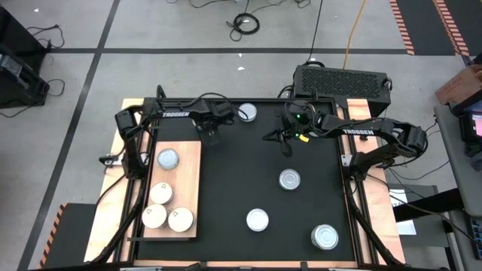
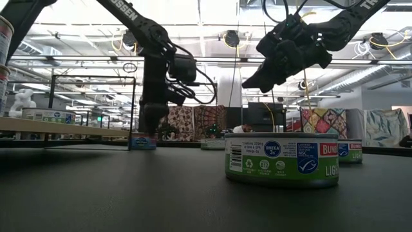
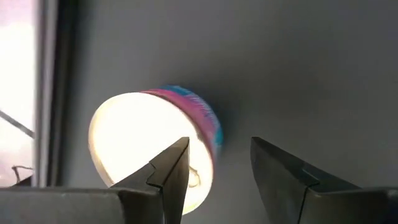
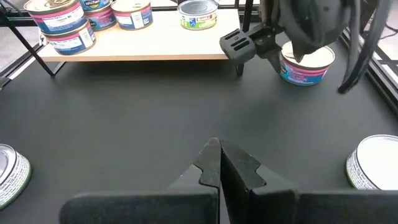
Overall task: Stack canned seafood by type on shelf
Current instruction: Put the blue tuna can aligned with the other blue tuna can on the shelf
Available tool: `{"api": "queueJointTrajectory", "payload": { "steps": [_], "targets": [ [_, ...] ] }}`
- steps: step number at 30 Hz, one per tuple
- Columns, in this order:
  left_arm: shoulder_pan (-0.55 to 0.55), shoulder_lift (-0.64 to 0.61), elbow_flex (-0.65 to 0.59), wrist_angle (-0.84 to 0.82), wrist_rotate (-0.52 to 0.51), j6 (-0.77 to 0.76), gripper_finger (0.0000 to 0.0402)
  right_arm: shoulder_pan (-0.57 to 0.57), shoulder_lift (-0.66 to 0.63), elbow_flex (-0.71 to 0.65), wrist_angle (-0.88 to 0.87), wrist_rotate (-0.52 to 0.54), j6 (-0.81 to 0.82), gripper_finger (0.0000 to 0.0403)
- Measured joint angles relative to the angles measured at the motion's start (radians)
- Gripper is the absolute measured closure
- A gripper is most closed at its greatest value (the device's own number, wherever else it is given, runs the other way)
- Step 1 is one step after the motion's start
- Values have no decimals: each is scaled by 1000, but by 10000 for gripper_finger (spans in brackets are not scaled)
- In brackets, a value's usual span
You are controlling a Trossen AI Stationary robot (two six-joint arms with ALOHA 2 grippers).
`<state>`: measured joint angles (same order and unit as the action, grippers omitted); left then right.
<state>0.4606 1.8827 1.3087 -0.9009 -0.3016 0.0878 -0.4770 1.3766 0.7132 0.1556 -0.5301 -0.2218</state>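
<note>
The light wooden shelf [image 1: 188, 162] stands on short legs at the table's left. It carries one silver-topped can [image 1: 167, 159] and five cream-topped cans [image 1: 160, 193], some stacked two high. A cream-topped can with a pink and blue label [image 3: 149, 143] [image 4: 305, 65] stands on the black mat just off the shelf's far right corner. My left gripper [image 1: 213, 134] [image 3: 217, 146] hovers open right above it and hides it in the high view. One finger [image 3: 171, 171] is over the can's top, the other [image 3: 280, 171] over bare mat. My right gripper [image 4: 219, 163] [image 1: 285, 147] hangs shut above the mat's far middle.
More cans stand loose on the mat: a silver one at the far edge [image 1: 247, 113], a silver one at mid right [image 1: 290, 179], a white-topped one [image 1: 257, 220] and a silver one [image 1: 325, 236] near the front. A black frame rail [image 4: 373, 81] runs behind the pink can.
</note>
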Motion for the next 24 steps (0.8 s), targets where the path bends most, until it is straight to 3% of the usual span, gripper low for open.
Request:
{"api": "queueJointTrajectory", "payload": {
  "steps": [24],
  "targets": [
    [29, 16, -14, 13, 0, 7, 230, 0, 0, 0, -7, 1, -1, 403]
  ]
}}
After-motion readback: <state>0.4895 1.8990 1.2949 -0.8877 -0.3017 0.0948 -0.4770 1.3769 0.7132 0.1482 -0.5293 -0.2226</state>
